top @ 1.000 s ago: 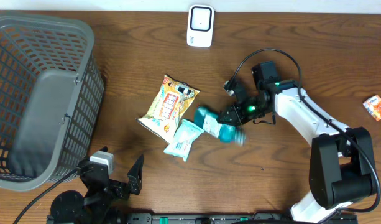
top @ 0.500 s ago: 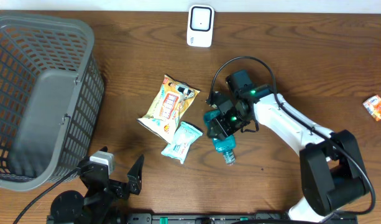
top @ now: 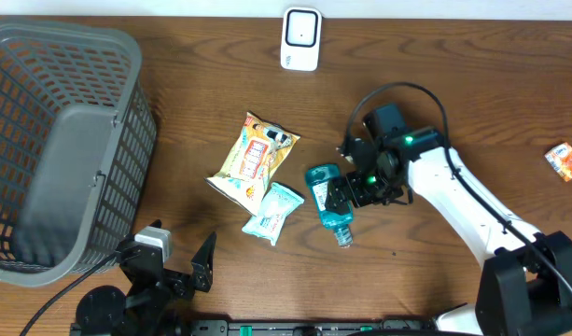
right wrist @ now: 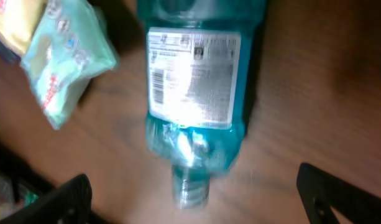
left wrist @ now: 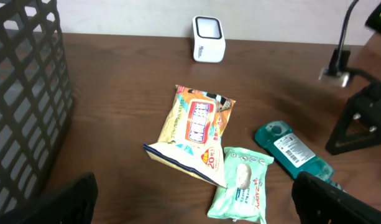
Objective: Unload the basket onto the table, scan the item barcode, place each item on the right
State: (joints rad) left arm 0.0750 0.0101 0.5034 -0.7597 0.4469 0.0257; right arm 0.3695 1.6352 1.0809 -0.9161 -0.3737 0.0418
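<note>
A teal bottle (top: pixel 328 204) lies flat on the table, neck toward the front edge. Its white label with the barcode (right wrist: pixel 159 79) faces up in the right wrist view. My right gripper (top: pixel 345 195) hovers just above the bottle (right wrist: pixel 196 93), open, its fingertips wide on either side of the body and holding nothing. The white scanner (top: pixel 301 39) stands at the back edge, also seen from the left wrist as scanner (left wrist: pixel 209 39). My left gripper (top: pixel 174 258) rests open at the front left, empty, with the bottle (left wrist: pixel 293 151) off to its right.
A yellow snack bag (top: pixel 253 159) and a mint wipes pack (top: pixel 274 210) lie just left of the bottle. A large grey basket (top: pixel 127 112) fills the left side. A small orange packet (top: pixel 565 161) sits at the far right.
My right gripper held the bottle off the table, swung it round, set it down and opened. The bottle now lies free, label up. The left arm has not moved.
</note>
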